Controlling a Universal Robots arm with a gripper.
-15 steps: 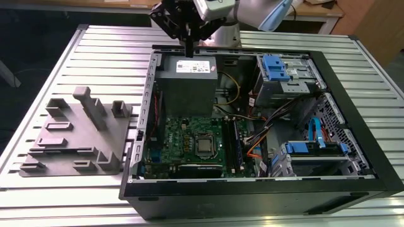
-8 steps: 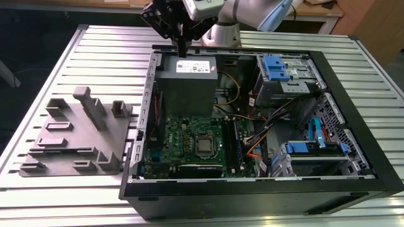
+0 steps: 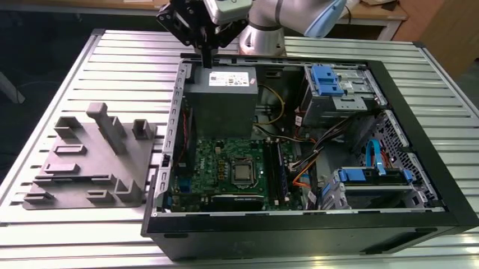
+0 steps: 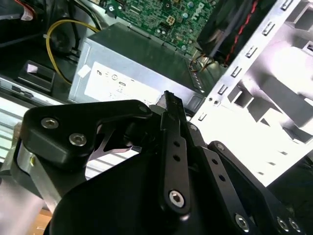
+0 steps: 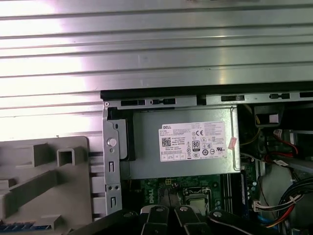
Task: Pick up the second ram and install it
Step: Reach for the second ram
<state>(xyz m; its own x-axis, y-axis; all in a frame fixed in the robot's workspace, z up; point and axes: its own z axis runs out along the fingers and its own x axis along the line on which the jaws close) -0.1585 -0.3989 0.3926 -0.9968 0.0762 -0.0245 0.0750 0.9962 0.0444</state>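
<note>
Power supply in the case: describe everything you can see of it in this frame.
The power supply is a plain grey metal box sitting in the corner of the case at the exterior view's upper left, against the case wall. A white label sits on its upward face. The green motherboard lies next to it, and a yellow wire loops beside it. The gripper, shut on nothing, hangs above its edge at the wall, apart from it.
</note>
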